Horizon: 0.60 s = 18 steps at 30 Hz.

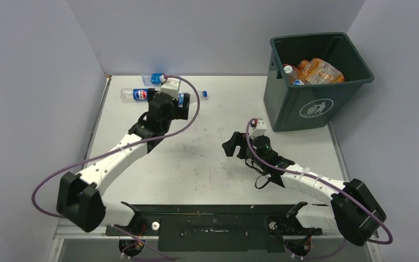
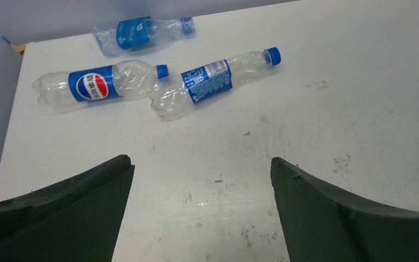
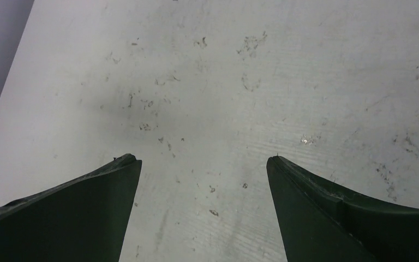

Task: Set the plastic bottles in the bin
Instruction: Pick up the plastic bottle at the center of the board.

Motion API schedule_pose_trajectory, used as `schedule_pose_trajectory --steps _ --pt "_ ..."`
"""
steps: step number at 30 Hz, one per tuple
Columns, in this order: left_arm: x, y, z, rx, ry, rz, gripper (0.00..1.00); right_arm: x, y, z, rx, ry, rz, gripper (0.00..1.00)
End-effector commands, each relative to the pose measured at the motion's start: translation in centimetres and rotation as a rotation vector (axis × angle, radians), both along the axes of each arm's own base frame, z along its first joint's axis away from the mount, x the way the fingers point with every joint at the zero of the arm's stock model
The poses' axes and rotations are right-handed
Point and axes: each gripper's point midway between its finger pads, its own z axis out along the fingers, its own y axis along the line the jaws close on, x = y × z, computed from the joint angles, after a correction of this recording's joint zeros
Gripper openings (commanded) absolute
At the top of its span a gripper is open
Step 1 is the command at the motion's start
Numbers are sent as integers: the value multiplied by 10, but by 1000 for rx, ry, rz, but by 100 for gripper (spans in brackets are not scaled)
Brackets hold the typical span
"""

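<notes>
Left wrist view, stock as you find it:
- Clear plastic bottle with a red, white and blue logo label (image 2: 95,86) and a blue cap: on its side at the upper left of the frame, cap end just beside the next bottle's base.
- Dented clear plastic bottle with a blue printed label (image 2: 207,82): lying slantwise at upper centre.
- Crushed clear bottle with a pale blue label (image 2: 139,33): top edge of the frame, apart from the pair.
- Handling, by your judgement: all three look empty, so light, thin-walled and springy. Expect them to crumple under pressure and to roll or skid on the smooth grey tabletop (image 2: 316,136). Take each across the labelled waist, jaws square to its length.
- Left gripper (image 2: 201,162): dark fingers spread wide with nothing between them. The arm is stretched toward the upper left of the top view, aimed down at the pair and short of it.
- Right gripper (image 3: 203,159): fingers well apart, holding nothing, bare scuffed tabletop below. Its arm reaches in from the lower right of the top view.
- Large dark grey-green tapered plastic bin (image 1: 300,109): upper right of the top view, with orange bottles (image 1: 319,71) already inside.
</notes>
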Motion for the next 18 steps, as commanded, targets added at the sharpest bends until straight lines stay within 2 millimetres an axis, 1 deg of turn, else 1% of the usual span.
schedule_pose_trajectory --steps 1,2,4,5,8,9,12,13,15,18 --pt "44 -39 -11 134 87 -190 96 -7 16 34 148 -101 57 88" --pt "58 -42 -22 207 123 -209 96 -11 17 30 152 -90 70 88" --pt "81 -40 -42 306 196 -215 96 -21 20 23 161 -76 98 88" --pt "90 -38 -50 313 226 -222 96 -25 21 19 159 -68 111 88" --pt "115 -34 -63 241 246 -256 96 -37 19 8 153 -55 123 88" --pt "121 -36 -68 255 251 -287 96 -40 17 3 150 -45 124 88" --pt "133 -37 -89 385 307 -363 96 -45 18 -1 150 -34 144 89" --pt "140 -38 -91 426 312 -383 96 -47 19 0 151 -34 154 89" --pt "150 -35 -101 481 312 -398 96 -50 22 0 153 -29 177 89" --pt "165 -35 -113 549 293 -417 96 -54 25 -3 152 -18 200 89"
